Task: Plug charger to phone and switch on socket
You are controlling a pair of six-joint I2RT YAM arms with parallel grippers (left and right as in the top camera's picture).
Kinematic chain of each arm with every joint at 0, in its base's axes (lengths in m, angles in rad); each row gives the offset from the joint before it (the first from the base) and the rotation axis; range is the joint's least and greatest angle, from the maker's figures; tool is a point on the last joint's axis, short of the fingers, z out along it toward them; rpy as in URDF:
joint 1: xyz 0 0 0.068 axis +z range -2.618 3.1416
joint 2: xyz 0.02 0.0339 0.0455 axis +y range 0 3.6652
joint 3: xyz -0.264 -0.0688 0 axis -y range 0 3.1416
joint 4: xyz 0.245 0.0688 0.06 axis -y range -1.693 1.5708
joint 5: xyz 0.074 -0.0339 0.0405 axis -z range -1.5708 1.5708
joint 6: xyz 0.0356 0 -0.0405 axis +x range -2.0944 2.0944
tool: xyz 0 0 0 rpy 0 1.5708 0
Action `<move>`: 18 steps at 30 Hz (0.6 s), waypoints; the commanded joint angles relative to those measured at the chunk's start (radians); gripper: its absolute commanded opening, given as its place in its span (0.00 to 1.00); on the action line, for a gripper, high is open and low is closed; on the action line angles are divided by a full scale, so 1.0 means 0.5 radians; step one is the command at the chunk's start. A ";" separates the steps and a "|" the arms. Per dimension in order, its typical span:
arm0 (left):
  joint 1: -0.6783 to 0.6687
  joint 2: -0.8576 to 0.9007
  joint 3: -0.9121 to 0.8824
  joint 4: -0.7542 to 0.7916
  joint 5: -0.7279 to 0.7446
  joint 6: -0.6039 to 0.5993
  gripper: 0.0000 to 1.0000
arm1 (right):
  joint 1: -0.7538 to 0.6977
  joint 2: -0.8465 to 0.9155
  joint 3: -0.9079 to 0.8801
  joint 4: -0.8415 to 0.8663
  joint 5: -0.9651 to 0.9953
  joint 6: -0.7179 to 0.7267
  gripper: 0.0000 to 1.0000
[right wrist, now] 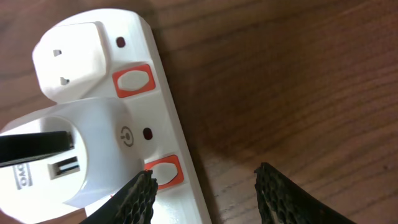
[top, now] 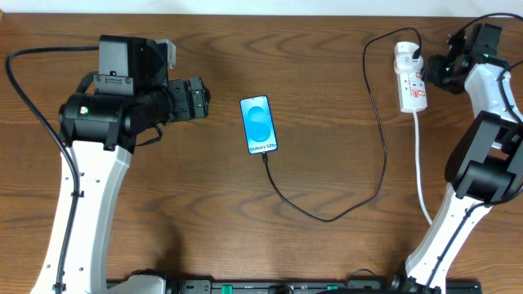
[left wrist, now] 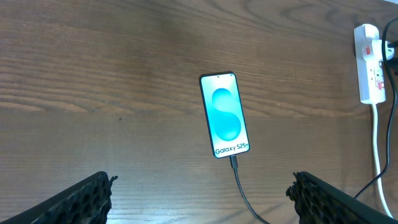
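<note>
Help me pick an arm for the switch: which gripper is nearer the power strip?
Right. The right gripper hovers at the power strip, one finger over a red switch. The left gripper sits far off, on the phone's other side.

I am looking in on what is reading as a robotics lab bench. A white-and-black left arm and right arm are standing at the near edge of a dark wood-grain table. A phone, charger cable and power strip are lying on it.
</note>
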 commanded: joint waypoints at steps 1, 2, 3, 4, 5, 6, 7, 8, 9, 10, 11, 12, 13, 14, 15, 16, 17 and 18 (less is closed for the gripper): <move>0.005 0.000 0.025 -0.006 -0.021 0.021 0.93 | 0.043 0.020 -0.027 0.036 -0.016 -0.025 0.52; 0.005 0.000 0.025 -0.006 -0.021 0.021 0.93 | 0.048 0.020 -0.037 0.049 -0.016 -0.025 0.52; 0.005 0.000 0.025 -0.006 -0.021 0.021 0.93 | 0.056 0.020 -0.048 0.063 -0.015 -0.025 0.52; 0.005 0.000 0.025 -0.006 -0.021 0.021 0.93 | 0.058 0.020 -0.056 0.067 -0.014 -0.025 0.52; 0.005 0.000 0.025 -0.006 -0.021 0.021 0.93 | 0.063 0.020 -0.070 0.082 -0.014 -0.025 0.52; 0.005 0.000 0.025 -0.006 -0.021 0.021 0.93 | 0.067 0.020 -0.082 0.093 -0.014 -0.025 0.52; 0.005 0.000 0.025 -0.006 -0.021 0.021 0.93 | 0.068 0.020 -0.085 0.096 -0.014 -0.025 0.52; 0.005 0.000 0.025 -0.006 -0.021 0.021 0.93 | 0.069 0.021 -0.092 0.098 -0.014 -0.024 0.52; 0.005 0.000 0.025 -0.006 -0.021 0.021 0.93 | 0.069 0.020 -0.094 0.101 -0.014 -0.024 0.52; 0.005 0.000 0.025 -0.006 -0.021 0.021 0.93 | 0.069 0.020 -0.094 0.101 -0.014 -0.024 0.52; 0.005 0.000 0.025 -0.006 -0.021 0.021 0.93 | 0.069 0.020 -0.094 0.100 -0.014 -0.024 0.52; 0.005 0.000 0.025 -0.006 -0.021 0.021 0.93 | 0.069 0.021 -0.094 0.099 -0.015 -0.024 0.52; 0.005 0.000 0.025 -0.006 -0.021 0.021 0.93 | 0.069 0.020 -0.094 0.098 -0.015 -0.024 0.52; 0.005 0.000 0.025 -0.006 -0.021 0.021 0.93 | 0.069 0.020 -0.094 0.098 -0.015 -0.024 0.52; 0.005 0.000 0.025 -0.006 -0.021 0.021 0.93 | 0.069 0.020 -0.094 0.099 -0.015 -0.024 0.52; 0.005 0.000 0.025 -0.006 -0.021 0.021 0.93 | 0.069 0.020 -0.094 0.098 -0.017 -0.024 0.52; 0.005 0.000 0.025 -0.006 -0.021 0.021 0.93 | 0.070 0.021 -0.095 0.098 -0.024 -0.023 0.52; 0.005 0.000 0.025 -0.006 -0.021 0.021 0.93 | 0.070 0.021 -0.095 0.096 -0.024 -0.008 0.52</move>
